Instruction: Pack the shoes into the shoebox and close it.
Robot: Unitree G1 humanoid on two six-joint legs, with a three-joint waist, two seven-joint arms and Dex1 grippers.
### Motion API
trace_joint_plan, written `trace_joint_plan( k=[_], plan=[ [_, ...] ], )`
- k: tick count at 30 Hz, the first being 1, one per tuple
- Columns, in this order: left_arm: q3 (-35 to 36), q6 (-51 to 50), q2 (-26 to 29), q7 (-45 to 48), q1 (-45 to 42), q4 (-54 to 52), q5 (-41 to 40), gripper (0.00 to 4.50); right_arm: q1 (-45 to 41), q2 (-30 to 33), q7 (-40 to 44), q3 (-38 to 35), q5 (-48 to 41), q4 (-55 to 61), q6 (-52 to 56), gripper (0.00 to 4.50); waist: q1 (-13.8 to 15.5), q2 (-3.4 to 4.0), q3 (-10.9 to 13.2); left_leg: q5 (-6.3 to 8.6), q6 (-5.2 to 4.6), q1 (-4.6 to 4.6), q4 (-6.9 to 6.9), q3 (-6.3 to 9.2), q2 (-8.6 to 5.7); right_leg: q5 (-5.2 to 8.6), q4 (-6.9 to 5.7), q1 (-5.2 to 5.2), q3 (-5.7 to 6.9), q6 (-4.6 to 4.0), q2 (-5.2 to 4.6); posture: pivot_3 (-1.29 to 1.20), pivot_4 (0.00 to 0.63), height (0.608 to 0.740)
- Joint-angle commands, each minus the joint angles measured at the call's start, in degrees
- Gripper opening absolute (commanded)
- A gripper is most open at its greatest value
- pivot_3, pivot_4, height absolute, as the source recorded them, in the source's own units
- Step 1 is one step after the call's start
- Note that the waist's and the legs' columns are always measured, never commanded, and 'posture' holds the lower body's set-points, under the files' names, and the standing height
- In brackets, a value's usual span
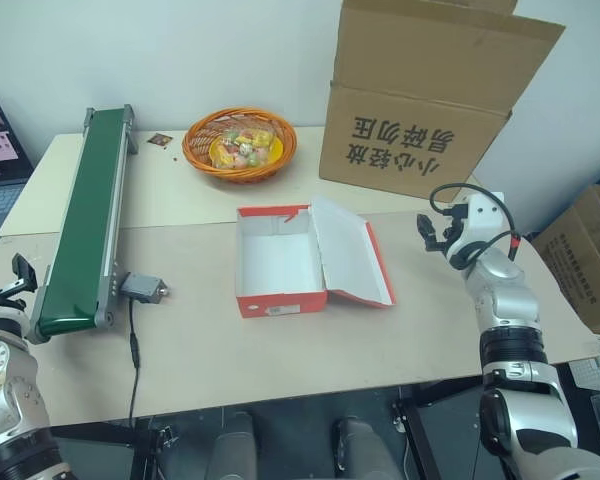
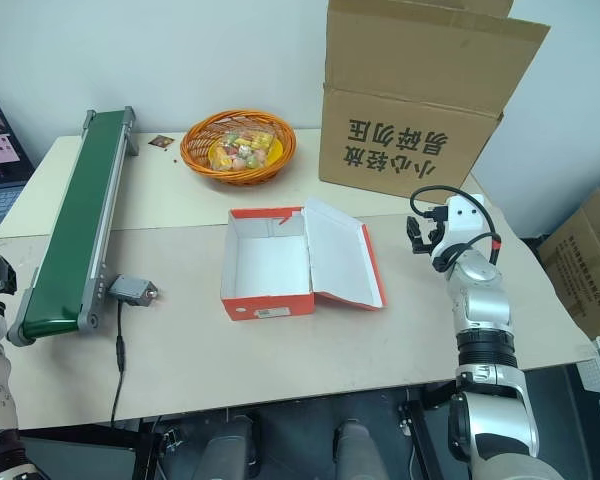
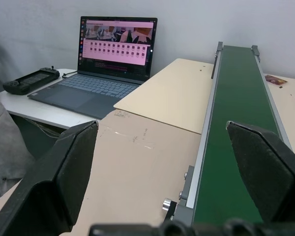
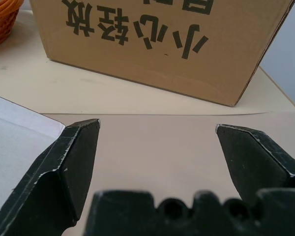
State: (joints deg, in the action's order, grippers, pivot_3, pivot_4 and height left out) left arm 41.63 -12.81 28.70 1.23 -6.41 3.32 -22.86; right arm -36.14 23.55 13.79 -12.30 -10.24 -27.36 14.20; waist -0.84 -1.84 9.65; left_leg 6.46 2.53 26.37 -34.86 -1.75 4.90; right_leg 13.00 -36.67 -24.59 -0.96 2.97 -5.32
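Off the table's left edge a laptop [image 3: 110,59] and a black handheld controller [image 3: 32,78] are seen on a separate surface. The left gripper [image 3: 162,162] is held just beside the near end of the green conveyor belt [image 1: 80,225], which runs along the table's left side from the near edge toward the far edge; its jaws stand wide apart with nothing between them. A small grey motor unit [image 1: 142,289] with a cable is noted at the belt's near end. At the far edge an orange wicker basket [image 1: 240,145] of wrapped sweets is set, with a large brown carton [image 1: 420,110] to its right. The shoebox [image 1: 280,262] lies open at the table's middle, white interior empty, its long axis running from the near edge toward the far edge, with the hinged lid folded flat to the right. The right gripper [image 1: 438,232] is held over the table near the right edge, just beyond the open lid, jaws also wide apart and empty, pointing toward the brown carton. The shoes cannot be found on the table, so packing is judged not yet begun. The right arm is judged much nearer the shoebox than the left; the box lies to the left of its jaws, lid edge closest.
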Motion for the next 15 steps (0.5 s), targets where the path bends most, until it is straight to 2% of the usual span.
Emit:
trace_joint_plan(
  k=[1, 7, 11, 12, 15],
  plan=[
    [-0.2, 1.4, 0.3, 1.0, 0.5, -3.0, 0.1, 4.50, -1.7, 0.7, 0.0, -0.4, 0.4, 0.6, -1.9, 4.43, 0.0, 0.00, 0.0, 0.00, 0.00, 0.00, 0.00, 0.00, 0.00, 0.00, 0.00, 0.00, 0.00, 0.00, 0.00, 0.00, 0.150, 0.709],
    [-1.4, 1.1, -0.5, 2.3, 1.3, -4.4, -0.2, 4.50, -7.1, -1.0, 0.7, 2.4, 1.2, 0.8, -1.0, 4.43, -0.1, 0.00, 0.0, 0.00, 0.00, 0.00, 0.00, 0.00, 0.00, -0.01, -0.02, -0.03, 0.00, -0.01, 0.00, 0.00, 0.150, 0.709],
    [-2.6, 1.2, -1.0, 2.7, 0.6, -4.1, 0.0, 4.50, -14.6, -5.9, 6.8, 5.1, -2.2, 2.0, -0.4, 4.43, -1.3, 0.01, 0.0, -0.01, -0.01, 0.01, 0.06, -0.02, 0.04, -0.01, -0.11, -0.15, -0.05, -0.02, 0.05, 0.00, 0.150, 0.709],
    [-2.8, 1.2, -1.1, 2.6, 0.3, -4.1, -0.1, 4.50, -16.2, -7.3, 8.7, 5.6, -3.3, 2.3, 0.1, 4.43, -1.4, 0.01, 0.0, -0.01, -0.01, 0.01, 0.07, -0.02, 0.05, -0.01, -0.14, -0.17, -0.05, -0.02, 0.07, 0.00, 0.150, 0.709],
    [-4.1, 1.2, -1.6, 3.1, -0.4, -4.1, -0.2, 4.50, -19.9, -12.2, 21.8, 11.8, -9.2, 8.1, 5.6, 4.43, -1.5, 0.02, 0.0, -0.02, -0.03, 0.04, 0.09, -0.01, 0.04, -0.06, -0.17, -0.19, -0.03, 0.07, 0.07, 0.00, 0.150, 0.709]
  ],
)
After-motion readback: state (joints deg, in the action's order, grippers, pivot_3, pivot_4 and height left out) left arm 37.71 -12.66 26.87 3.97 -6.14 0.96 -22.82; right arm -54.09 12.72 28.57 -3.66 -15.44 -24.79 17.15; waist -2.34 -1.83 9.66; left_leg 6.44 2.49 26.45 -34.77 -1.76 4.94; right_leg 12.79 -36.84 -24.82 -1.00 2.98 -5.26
